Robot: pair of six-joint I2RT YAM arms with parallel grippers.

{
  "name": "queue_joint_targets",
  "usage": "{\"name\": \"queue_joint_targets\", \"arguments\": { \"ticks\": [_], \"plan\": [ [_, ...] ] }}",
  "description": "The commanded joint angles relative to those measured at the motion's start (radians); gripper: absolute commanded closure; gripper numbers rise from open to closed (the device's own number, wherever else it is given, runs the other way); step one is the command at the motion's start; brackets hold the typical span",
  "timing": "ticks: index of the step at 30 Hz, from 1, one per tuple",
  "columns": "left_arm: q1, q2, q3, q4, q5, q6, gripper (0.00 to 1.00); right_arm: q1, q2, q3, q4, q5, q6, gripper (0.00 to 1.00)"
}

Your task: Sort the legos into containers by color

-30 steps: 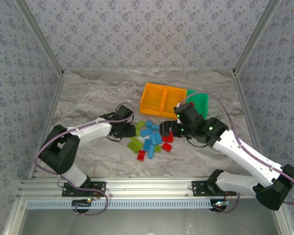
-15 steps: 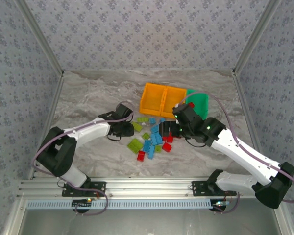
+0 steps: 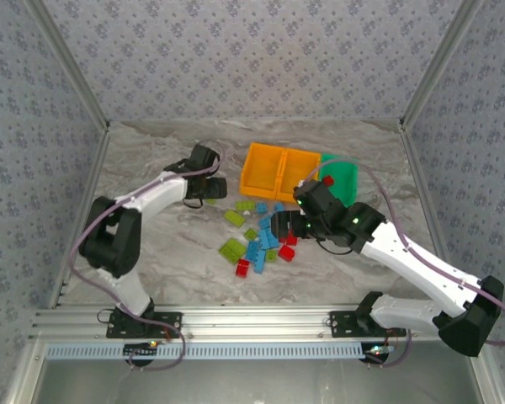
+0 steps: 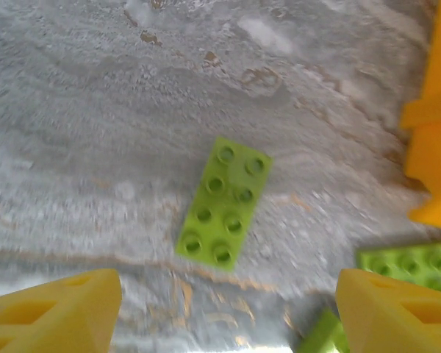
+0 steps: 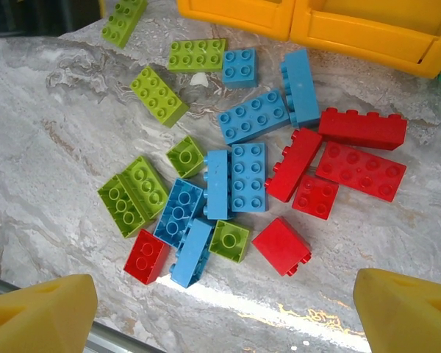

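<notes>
Left jaws: apart, empty; lime green lego [image 4: 224, 202] flat on the worktop [image 4: 95, 110] just ahead.
Right jaws: apart, empty; mixed legos [image 5: 235, 176] ahead, orange bins [image 5: 353, 33] beyond.

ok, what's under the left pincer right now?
A lime green 2x4 brick lies flat, studs up, on the marble table, untouched. More lime bricks sit lower right, partly covered by the yellow fingertip.
</notes>
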Motion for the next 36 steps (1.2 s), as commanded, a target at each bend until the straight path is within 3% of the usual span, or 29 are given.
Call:
{"name": "queue_joint_targets", "arguments": {
  "ticks": [1,9,16,22,24,31,36],
  "plan": [
    [0.033,0.09,0.081,-0.052,0.098,0.102,0.23,0.016,-0.014,0.043,-0.056,0.032,0.024,0.07],
    [0.052,0.212,0.163,-0.056,0.213,0.155,0.33,0.046,-0.051,0.028,-0.075,0.073,0.053,0.07],
    [0.023,0.258,0.168,-0.135,0.032,0.199,0.48,0.06,-0.043,0.029,-0.062,0.075,0.057,0.06],
    [0.018,0.285,0.14,-0.138,0.045,0.189,0.64,0.065,-0.033,0.041,-0.06,0.073,0.051,0.06],
    [0.019,0.263,0.116,-0.111,0.064,0.177,0.69,0.066,-0.033,0.04,-0.059,0.074,0.052,0.06],
    [0.01,0.073,0.068,-0.073,0.108,0.135,0.72,0.072,-0.039,0.056,-0.057,0.079,0.052,0.06],
    [-0.089,-0.125,0.072,-0.001,0.099,0.078,0.72,0.072,-0.053,0.06,-0.029,0.099,0.059,0.06]
  ]
}}
